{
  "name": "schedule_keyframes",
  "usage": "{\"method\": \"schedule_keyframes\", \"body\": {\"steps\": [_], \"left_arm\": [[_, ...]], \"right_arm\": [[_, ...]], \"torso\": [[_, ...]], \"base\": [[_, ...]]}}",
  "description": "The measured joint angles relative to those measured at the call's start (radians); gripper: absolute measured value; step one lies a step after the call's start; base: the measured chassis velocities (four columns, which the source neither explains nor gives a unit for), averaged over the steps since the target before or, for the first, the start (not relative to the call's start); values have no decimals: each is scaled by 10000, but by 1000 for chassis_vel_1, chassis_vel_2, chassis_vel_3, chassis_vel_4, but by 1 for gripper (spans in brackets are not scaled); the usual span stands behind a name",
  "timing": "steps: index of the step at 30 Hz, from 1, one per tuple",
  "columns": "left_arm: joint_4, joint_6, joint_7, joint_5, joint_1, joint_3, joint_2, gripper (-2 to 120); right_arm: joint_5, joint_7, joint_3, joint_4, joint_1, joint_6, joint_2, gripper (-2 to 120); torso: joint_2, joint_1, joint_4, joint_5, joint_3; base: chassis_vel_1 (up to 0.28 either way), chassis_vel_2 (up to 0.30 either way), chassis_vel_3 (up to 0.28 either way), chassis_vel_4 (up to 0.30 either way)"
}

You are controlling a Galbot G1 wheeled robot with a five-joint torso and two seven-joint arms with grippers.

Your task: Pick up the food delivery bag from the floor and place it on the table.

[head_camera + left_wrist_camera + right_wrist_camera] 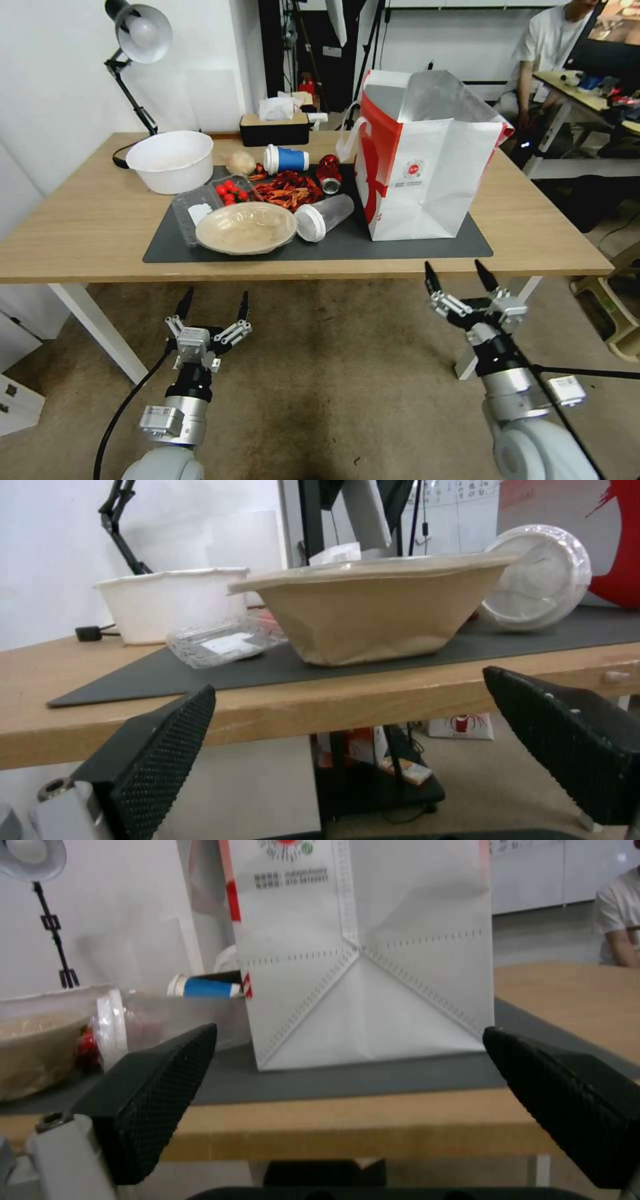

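The food delivery bag (pixel 417 160), white with a red side panel and silver lining, stands upright on the dark mat (pixel 393 245) at the right of the light-wood table (pixel 87 233). Its white front face (pixel 363 955) rises just past the table edge in the right wrist view. My right gripper (pixel 461 280) hangs open below the table's front edge, in front of the bag and apart from it. My left gripper (pixel 213 305) is open too, just in front of the table's edge, before a tan paper bowl (pixel 373 610). Neither holds anything.
On the mat lie a tan bowl (pixel 245 228), a clear cup on its side (pixel 323 217), crayfish (pixel 288 189), tomatoes in a clear box (pixel 230 191), a blue cup (pixel 285 160) and a red can (pixel 329 173). A white tub (pixel 171 160), lamp (pixel 137 40) and tissue box (pixel 275 127) stand behind.
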Motion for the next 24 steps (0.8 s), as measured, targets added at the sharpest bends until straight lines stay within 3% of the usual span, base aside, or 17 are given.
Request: {"method": "schedule_keyframes", "body": {"steps": [24], "left_arm": [[209,-171,-105,138,-85,-33,-40,100]], "right_arm": [[-291,-261,153,-662,-181,288,185,100]], "torso": [[-1,0,0,-1,0]], "base": [[0,0,0,0]]}}
